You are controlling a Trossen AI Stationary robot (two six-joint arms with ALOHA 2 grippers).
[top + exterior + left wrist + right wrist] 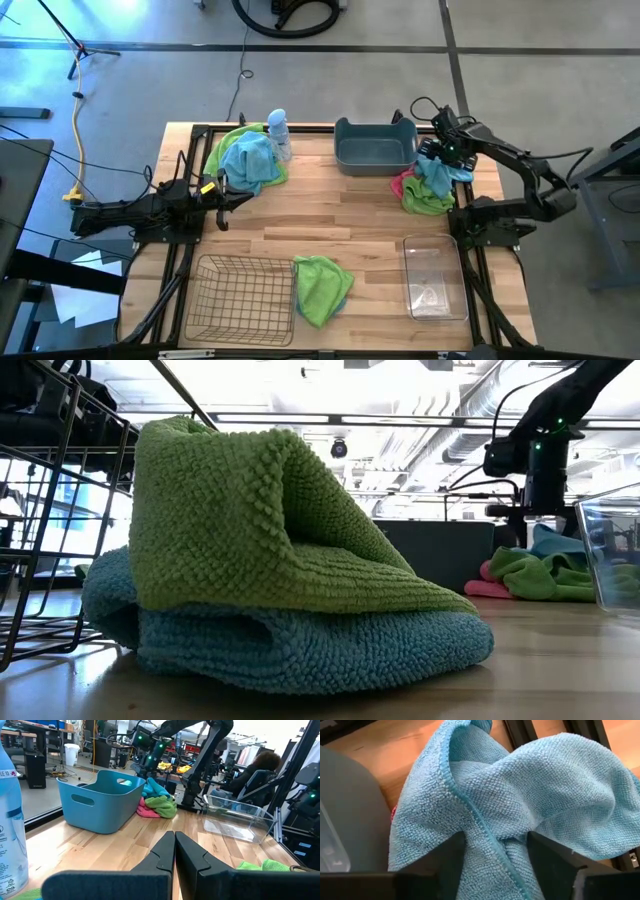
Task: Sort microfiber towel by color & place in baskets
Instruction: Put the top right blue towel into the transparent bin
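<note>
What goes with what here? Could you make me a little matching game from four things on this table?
Things:
1. wire basket
2. blue tub
3. clear bin
4. spray bottle

Places:
A. beside the right gripper, which is closing on a blue towel
B. front right corner
C. on the back left towel pile
D. front left corner

Pairs: 1-D, 2-A, 3-B, 4-C

Blue-grey tub, wire basket, clear bin, crumpled towels
</note>
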